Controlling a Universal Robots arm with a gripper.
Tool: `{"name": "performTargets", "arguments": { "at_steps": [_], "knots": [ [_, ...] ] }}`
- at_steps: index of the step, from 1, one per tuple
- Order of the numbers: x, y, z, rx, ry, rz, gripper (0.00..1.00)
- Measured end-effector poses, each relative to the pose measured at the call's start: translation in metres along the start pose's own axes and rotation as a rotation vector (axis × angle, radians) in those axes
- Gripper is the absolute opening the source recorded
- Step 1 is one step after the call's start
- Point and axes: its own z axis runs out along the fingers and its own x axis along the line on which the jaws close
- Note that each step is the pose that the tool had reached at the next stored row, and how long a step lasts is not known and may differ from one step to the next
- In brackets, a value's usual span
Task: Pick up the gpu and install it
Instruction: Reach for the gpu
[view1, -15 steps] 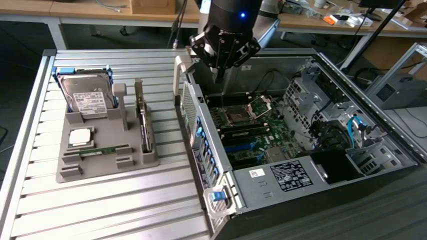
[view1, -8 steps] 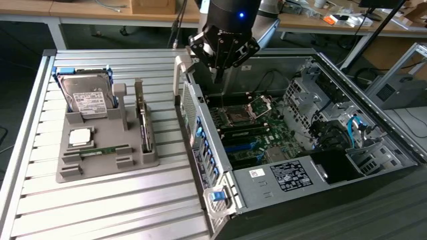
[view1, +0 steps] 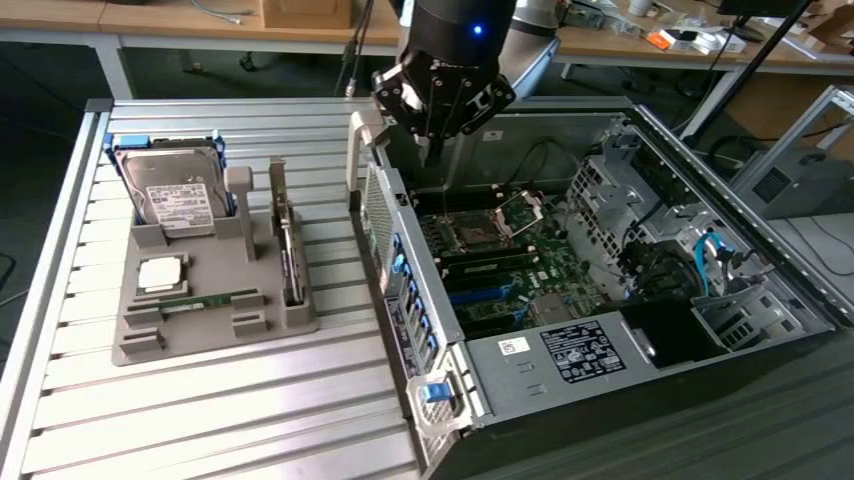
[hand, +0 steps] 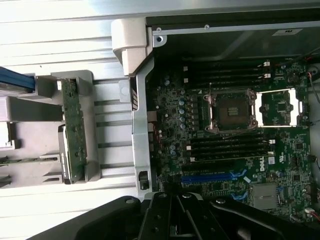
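The gpu (view1: 284, 238) stands on edge in a slot of the grey holder (view1: 200, 335), at the exterior view's left of the open computer case (view1: 787, 300). Its brownish-green board face (hand: 74, 131) shows in the wrist view. My gripper (view1: 430, 150) hangs above the rear corner of the case, over the motherboard (view1: 501, 265), well apart from the gpu. Its black fingers (hand: 162, 217) are shut together and hold nothing. A blue expansion slot (hand: 207, 176) lies on the motherboard just ahead of the fingers in the wrist view.
The holder also carries a silver hard drive (view1: 174, 195), a processor chip (view1: 160, 272) and a narrow green RAM stick (view1: 207, 300). The slatted metal table (view1: 240, 420) bears the holder and the case. Cables and drive bays crowd the case at the exterior view's right.
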Motion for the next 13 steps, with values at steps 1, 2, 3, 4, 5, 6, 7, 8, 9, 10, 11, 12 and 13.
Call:
{"name": "performTargets", "arguments": {
  "at_steps": [1,2,3,4,5,6,7,8,9,10,11,12,13],
  "knots": [
    [0.0003,0.0,0.0,0.0,0.0,0.0,0.11],
    [0.0005,0.0,0.0,0.0,0.0,0.0,0.11],
    [0.0008,-0.0001,0.0,0.0,0.0,0.0,0.11],
    [0.0011,-0.0001,0.0,0.0,0.0,0.0,0.11],
    [0.0015,-0.0001,0.0,0.0,0.0,0.0,0.11],
    [0.002,-0.0002,0.0,-0.0001,-0.0001,0.0,0.11],
    [0.0024,-0.0002,-0.0001,0.0,0.0,0.0,0.11],
    [0.0031,-0.0002,-0.0001,0.0,0.0,0.0,0.11],
    [0.0037,-0.0003,-0.0001,0.0,-0.0001,0.0,0.11],
    [0.0041,-0.0003,-0.0001,0.0,0.0,0.0,0.11],
    [0.0044,-0.0003,-0.0001,0.0,0.0,0.0,0.11],
    [0.0048,-0.0004,-0.0001,0.0,0.0,0.0,0.11],
    [0.0051,-0.0004,-0.0001,0.0,0.0,0.0,0.11]
  ]
}}
